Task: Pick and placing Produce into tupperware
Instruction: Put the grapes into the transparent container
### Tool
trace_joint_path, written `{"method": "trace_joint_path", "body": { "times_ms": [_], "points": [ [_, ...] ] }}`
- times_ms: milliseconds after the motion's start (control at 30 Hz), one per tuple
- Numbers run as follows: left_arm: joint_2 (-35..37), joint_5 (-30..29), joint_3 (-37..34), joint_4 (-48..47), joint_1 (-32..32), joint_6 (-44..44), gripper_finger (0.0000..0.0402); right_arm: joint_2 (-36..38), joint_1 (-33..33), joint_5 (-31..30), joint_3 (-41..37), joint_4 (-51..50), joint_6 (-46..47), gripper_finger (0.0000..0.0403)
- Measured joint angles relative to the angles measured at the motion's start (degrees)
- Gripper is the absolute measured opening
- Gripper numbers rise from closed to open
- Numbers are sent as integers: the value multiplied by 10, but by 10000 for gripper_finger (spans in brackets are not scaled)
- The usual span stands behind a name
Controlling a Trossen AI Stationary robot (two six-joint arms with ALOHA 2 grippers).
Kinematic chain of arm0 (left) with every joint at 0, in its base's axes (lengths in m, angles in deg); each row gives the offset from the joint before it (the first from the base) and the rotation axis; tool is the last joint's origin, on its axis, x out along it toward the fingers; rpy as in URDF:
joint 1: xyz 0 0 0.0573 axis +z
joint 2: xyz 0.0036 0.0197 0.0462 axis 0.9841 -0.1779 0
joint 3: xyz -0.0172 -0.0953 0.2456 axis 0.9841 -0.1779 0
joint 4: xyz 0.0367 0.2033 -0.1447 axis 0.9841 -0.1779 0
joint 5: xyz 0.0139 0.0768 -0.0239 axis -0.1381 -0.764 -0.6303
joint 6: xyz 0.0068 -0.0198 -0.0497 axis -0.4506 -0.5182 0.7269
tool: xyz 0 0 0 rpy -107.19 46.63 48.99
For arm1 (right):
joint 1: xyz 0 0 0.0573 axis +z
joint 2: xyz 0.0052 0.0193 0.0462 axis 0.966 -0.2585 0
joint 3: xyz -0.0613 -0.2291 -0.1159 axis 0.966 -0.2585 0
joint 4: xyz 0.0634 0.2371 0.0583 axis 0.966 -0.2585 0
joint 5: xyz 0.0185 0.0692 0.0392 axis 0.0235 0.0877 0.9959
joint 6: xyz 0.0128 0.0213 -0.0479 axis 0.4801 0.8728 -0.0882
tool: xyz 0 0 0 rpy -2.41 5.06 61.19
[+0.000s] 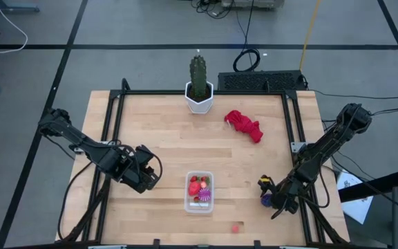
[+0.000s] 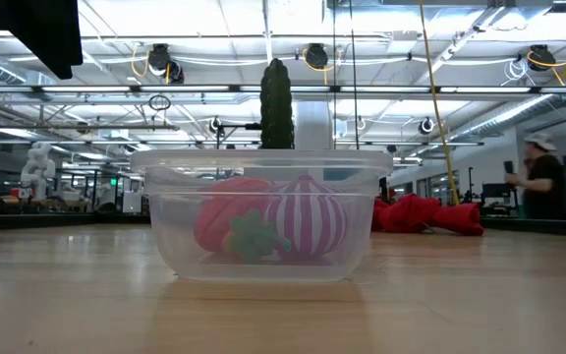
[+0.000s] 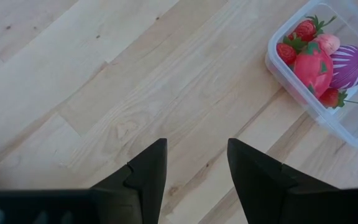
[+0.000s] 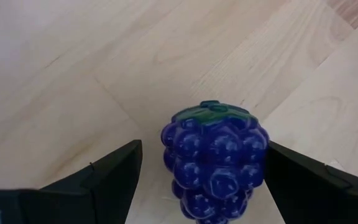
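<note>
The right tool [image 4: 197,180] is standing with its fingers spread well apart, and the grape bunch [image 4: 215,158] is sitting directly between them on the table [image 1: 157,124], a clear gap showing on each side, so nothing is clamped yet. The bunch's long axis is running straight ahead of the tool, with the green stem cap at the far end and the narrow tip pointing back toward the wrist; the fingers are flanking its broad sides, which looks like the right alignment for a squeeze.

From this tool, the tupperware [image 1: 200,191] is lying well off to the side toward the other arm, already holding strawberries and a striped magenta piece. A tiny pink piece [image 1: 235,226] is lying loose between the two, nearer the table's front edge.

The left tool [image 3: 194,171] is waiting just on the other side of the tupperware, its fingers partly apart and gripping nothing. The right arm is plainly the nearer one to the grapes, so the pickup looks like its job.
</note>
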Motion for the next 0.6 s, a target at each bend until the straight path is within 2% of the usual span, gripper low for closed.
{"method": "trace_joint_path", "body": {
  "times_ms": [167, 600],
  "points": [
    [0, 0, 0, 0, 0, 0, 175, 0, 0, 0, 0, 3, 0, 306],
    [0, 0, 0, 0, 0, 0, 175, 0, 0, 0, 0, 21, -1, 256]
  ]
}}
